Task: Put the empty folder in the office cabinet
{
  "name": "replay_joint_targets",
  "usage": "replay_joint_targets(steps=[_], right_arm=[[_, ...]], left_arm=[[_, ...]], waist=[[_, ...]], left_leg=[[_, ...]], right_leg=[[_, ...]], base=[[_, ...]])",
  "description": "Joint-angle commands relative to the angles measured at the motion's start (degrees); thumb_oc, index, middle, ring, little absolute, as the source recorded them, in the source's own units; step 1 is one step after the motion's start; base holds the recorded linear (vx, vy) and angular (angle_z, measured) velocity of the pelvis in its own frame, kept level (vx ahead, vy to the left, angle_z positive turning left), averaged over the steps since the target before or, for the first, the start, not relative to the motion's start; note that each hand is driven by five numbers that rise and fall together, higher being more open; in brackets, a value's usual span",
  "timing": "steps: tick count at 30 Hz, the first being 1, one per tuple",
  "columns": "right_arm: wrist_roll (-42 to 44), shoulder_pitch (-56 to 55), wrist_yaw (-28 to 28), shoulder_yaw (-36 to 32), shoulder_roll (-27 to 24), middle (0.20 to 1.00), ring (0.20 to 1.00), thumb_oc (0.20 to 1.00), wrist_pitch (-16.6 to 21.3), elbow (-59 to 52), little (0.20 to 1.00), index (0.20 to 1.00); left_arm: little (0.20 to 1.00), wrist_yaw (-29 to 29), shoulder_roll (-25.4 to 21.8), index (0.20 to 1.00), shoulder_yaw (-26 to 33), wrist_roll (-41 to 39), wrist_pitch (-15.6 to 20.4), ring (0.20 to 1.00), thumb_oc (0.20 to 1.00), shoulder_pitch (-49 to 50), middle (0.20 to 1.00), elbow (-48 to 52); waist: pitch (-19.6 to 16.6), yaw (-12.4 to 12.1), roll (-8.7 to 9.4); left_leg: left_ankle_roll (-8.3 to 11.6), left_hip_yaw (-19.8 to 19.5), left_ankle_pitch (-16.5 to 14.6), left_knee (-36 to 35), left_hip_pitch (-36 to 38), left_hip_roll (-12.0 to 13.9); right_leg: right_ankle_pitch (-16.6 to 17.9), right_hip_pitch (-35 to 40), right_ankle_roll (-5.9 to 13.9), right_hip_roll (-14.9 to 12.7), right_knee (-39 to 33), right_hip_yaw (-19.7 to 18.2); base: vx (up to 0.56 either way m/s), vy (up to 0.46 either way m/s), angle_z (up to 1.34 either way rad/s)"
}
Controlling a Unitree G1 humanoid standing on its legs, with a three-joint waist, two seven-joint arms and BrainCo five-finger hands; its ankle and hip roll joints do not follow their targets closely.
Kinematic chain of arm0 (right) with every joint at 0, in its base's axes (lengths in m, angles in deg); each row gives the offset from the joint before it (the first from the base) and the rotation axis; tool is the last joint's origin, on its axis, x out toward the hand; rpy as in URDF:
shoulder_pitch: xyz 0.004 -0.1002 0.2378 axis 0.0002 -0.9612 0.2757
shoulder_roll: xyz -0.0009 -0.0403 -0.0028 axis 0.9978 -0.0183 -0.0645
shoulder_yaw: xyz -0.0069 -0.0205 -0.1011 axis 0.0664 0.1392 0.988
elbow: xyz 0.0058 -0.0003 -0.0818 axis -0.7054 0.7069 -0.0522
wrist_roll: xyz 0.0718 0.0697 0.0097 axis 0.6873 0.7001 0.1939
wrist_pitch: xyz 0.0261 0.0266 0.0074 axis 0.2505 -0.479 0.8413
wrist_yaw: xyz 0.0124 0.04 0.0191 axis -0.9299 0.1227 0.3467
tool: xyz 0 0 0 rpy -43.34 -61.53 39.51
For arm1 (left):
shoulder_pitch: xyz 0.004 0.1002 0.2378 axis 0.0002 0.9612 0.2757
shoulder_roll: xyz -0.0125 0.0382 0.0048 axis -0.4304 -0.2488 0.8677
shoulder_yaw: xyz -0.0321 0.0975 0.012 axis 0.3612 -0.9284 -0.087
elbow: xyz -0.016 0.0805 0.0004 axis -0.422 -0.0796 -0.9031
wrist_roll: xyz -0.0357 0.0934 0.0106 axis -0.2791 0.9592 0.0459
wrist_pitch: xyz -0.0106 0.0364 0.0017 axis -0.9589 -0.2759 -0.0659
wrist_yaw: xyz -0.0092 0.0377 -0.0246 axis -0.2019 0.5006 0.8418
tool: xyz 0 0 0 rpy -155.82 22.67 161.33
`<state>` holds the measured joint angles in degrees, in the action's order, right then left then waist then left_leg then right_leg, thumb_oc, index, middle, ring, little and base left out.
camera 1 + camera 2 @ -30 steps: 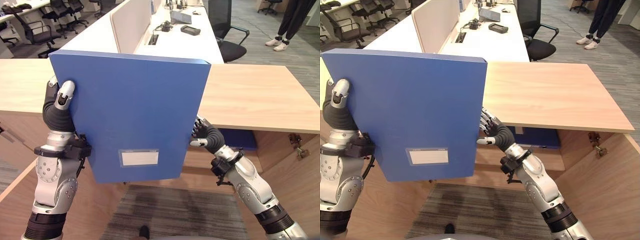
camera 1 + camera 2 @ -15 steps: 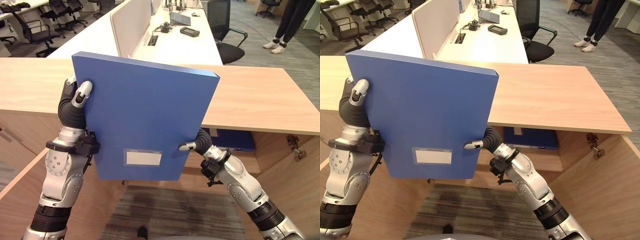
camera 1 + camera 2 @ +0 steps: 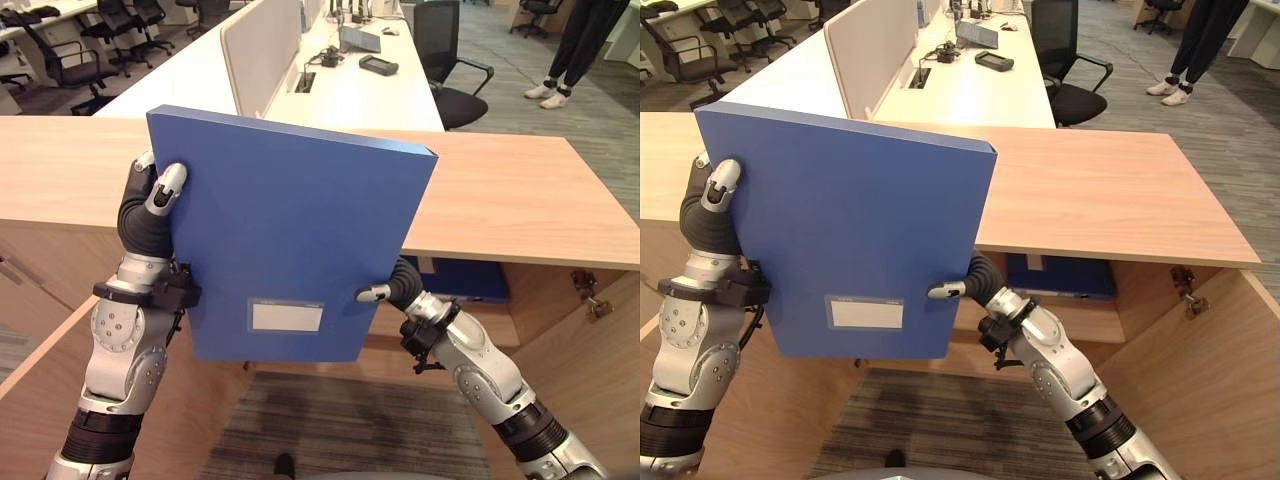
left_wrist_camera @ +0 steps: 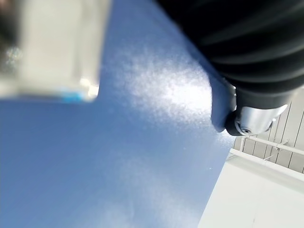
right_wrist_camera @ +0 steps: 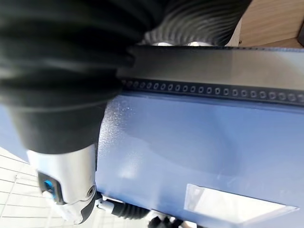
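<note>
Both robot hands are at the large flat blue plastic folder (image 3: pixel 290 250), upright at frame centre: left robot hand (image 3: pixel 150 205) curled round its left edge, right robot hand (image 3: pixel 392 287) open around its lower right. I judge this the carry step; next I must lower it into the open wooden cabinet (image 3: pixel 560 320) under the light wood desk (image 3: pixel 520 200) at lower right.

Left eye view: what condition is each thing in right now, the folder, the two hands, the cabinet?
blue folder: closed, held upright in the air by the left hand.
left hand: shut on the folder's edge, thumb on its front.
right hand: open around the opposite edge, thumb on the front.
office cabinet: open below its wooden top, another blue folder lying inside.
</note>
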<state>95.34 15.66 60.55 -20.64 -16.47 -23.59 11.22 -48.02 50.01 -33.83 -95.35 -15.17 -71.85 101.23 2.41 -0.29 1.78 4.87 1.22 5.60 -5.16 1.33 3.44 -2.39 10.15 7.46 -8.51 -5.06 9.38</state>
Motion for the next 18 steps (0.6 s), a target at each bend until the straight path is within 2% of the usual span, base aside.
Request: replay_joint_targets(steps=[1,2,3,4,8,10,13,18], right_arm=[[-0.91,3.69,-1.02,1.30,3.99,1.000,1.000,1.000,2.22,-0.50,1.000,1.000],[-1.62,3.63,-1.68,1.24,4.17,1.000,1.000,1.000,2.29,0.32,1.000,1.000],[-2.57,3.53,-2.41,1.18,4.38,0.950,0.950,0.950,2.44,1.10,0.950,0.950],[-3.59,3.46,-3.27,0.99,4.71,0.200,0.200,0.200,2.63,2.06,0.200,0.200],[-6.07,2.76,-6.74,0.06,6.11,0.200,0.200,0.200,3.39,5.94,0.200,0.200],[-6.69,2.56,-8.01,-0.55,6.63,0.200,0.200,0.200,3.51,7.40,0.200,0.200],[-6.36,2.26,-8.38,-0.85,6.94,0.200,0.200,0.200,3.48,7.96,0.200,0.200],[-5.78,1.44,-9.48,-1.74,7.46,0.200,0.200,0.200,3.75,8.89,0.200,0.200]], left_arm=[[0.200,-0.80,1.05,0.200,-2.27,2.02,2.11,0.200,0.200,-5.63,0.200,-2.13],[0.200,-1.03,1.52,0.200,-2.54,2.01,2.08,0.200,0.200,-5.75,0.200,-2.08],[0.200,-1.34,2.07,0.200,-2.90,1.97,2.16,0.200,0.200,-5.86,0.200,-2.03],[0.200,-1.66,2.52,0.200,-3.24,1.94,2.18,0.200,0.200,-5.97,0.200,-2.00],[0.200,-3.19,3.94,0.200,-4.44,2.08,2.24,0.200,0.200,-6.41,0.200,-1.70],[0.200,-3.65,4.34,0.200,-4.80,2.20,2.18,0.200,0.200,-6.33,0.200,-1.26],[0.200,-3.84,4.63,0.200,-5.02,1.83,2.14,0.200,0.200,-6.20,0.200,-1.17],[0.200,-4.54,4.99,0.200,-4.97,1.82,2.18,0.200,0.200,-5.89,0.200,-1.14]], waist=[[-1.81,0.19,0.34],[-1.78,0.21,0.32],[-1.78,0.25,0.30],[-1.74,0.28,0.29],[-1.75,0.34,0.28],[-1.63,0.32,0.46],[-1.63,0.27,0.43],[-1.47,0.17,0.49]], left_leg=[[0.14,-1.07,-8.07,0.16,5.49,0.61],[0.13,-1.13,-8.09,0.16,5.48,0.61],[0.10,-1.19,-8.13,0.16,5.47,0.62],[0.07,-1.21,-8.17,0.16,5.50,0.62],[0.05,-1.34,-9.03,0.16,5.97,0.78],[-0.04,-1.39,-8.40,0.16,5.62,0.64],[-0.02,-1.45,-9.15,0.16,6.02,0.75],[-0.05,-1.49,-8.60,0.16,5.79,0.57]], right_leg=[[2.68,-3.84,2.36,-1.11,0.65,-1.06],[2.68,-3.86,2.35,-1.13,0.67,-1.03],[2.66,-3.86,2.33,-1.17,0.70,-1.05],[2.65,-3.88,2.32,-1.19,0.73,-1.06],[1.99,-3.32,2.35,-1.06,0.73,-0.87],[2.50,-3.67,2.30,-1.14,0.92,-0.83],[1.93,-3.19,2.36,-0.97,0.78,-0.73],[2.34,-3.45,2.32,-1.03,0.99,-0.62]], base=[[0.00,0.000,0.00],[0.00,0.000,0.00],[0.00,0.000,0.00],[0.00,0.000,0.00],[0.01,-0.002,0.00],[0.00,0.000,0.00],[0.02,-0.002,0.00],[0.00,0.000,0.00]])
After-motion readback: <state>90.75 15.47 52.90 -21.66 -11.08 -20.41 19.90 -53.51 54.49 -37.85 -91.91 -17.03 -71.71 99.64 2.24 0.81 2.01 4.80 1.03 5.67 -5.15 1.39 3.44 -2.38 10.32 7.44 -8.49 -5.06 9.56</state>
